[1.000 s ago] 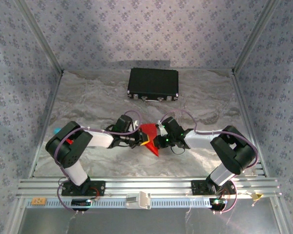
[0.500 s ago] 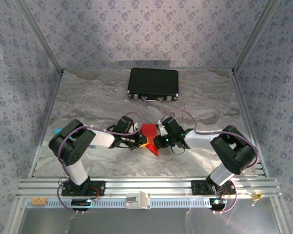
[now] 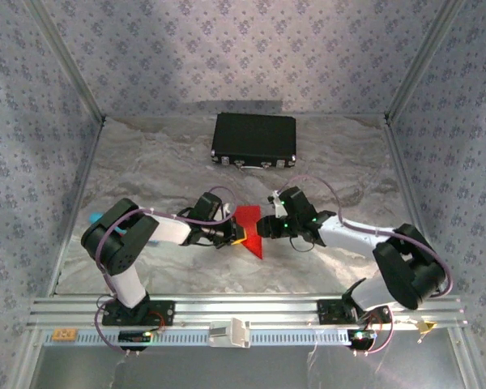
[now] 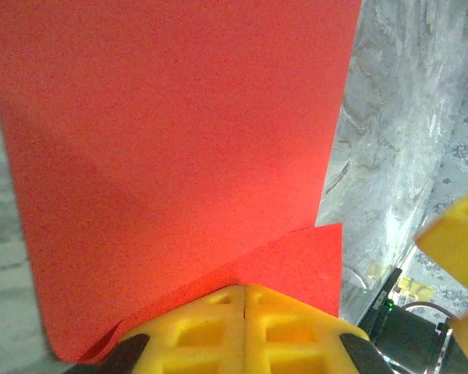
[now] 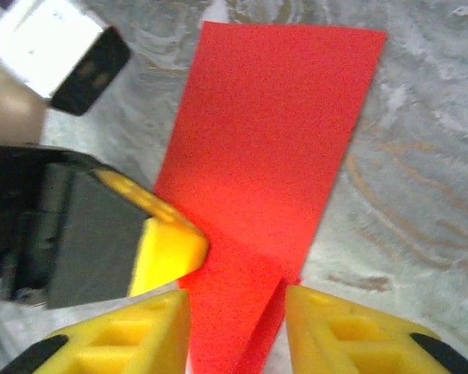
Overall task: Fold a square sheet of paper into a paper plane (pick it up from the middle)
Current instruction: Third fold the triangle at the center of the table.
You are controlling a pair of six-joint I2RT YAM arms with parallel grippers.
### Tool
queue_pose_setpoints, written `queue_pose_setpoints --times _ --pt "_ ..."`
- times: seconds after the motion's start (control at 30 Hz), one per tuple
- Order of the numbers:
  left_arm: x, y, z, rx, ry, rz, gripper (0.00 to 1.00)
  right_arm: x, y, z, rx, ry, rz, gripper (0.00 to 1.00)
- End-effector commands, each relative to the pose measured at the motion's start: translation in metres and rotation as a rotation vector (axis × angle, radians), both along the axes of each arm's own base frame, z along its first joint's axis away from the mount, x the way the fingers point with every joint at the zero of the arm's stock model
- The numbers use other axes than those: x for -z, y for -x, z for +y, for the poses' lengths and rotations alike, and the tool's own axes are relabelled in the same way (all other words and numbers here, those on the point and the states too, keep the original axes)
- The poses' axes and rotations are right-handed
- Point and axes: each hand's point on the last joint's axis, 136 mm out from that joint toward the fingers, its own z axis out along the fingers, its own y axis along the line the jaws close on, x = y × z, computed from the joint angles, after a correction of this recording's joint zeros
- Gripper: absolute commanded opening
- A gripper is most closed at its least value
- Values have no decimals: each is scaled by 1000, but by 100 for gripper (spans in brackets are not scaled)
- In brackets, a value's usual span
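The left gripper (image 3: 236, 236) pinches shut on the partly folded red sheet of paper (image 3: 250, 224) at mid-table, near of the black case (image 3: 254, 136). The right gripper (image 5: 238, 312) has its fingers parted at the sheet's right side.

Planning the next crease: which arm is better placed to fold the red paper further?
Right, probably. The right end effector is open, straddling the red paper's folded end; the left end effector is shut on it, anchoring.

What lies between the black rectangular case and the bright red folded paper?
That stretch is bare: the top external view shows plain silvery table surface from the black rectangular case to the bright red folded paper.
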Motion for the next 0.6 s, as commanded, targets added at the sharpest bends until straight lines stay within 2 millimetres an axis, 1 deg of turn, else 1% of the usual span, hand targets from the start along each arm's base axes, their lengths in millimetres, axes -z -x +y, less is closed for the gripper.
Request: queue_pose_setpoints --times 0.0,0.1,0.23,0.3,0.4,0.57 --pt "20 5 12 -11 -85 38 0 -10 24 14 -73 -79 84 28" --pt "20 5 12 -11 -84 37 0 -10 40 28 -135 -83 105 16" --pt "19 4 12 -12 -84 35 0 1 50 38 -173 -43 140 6" --pt "19 4 12 -12 -84 36 0 8 53 43 -189 -20 157 5" --pt "19 4 12 -12 -87 36 0 13 55 52 -208 3 163 4" --pt "19 4 12 -12 -87 34 0 25 51 54 -200 58 180 4"
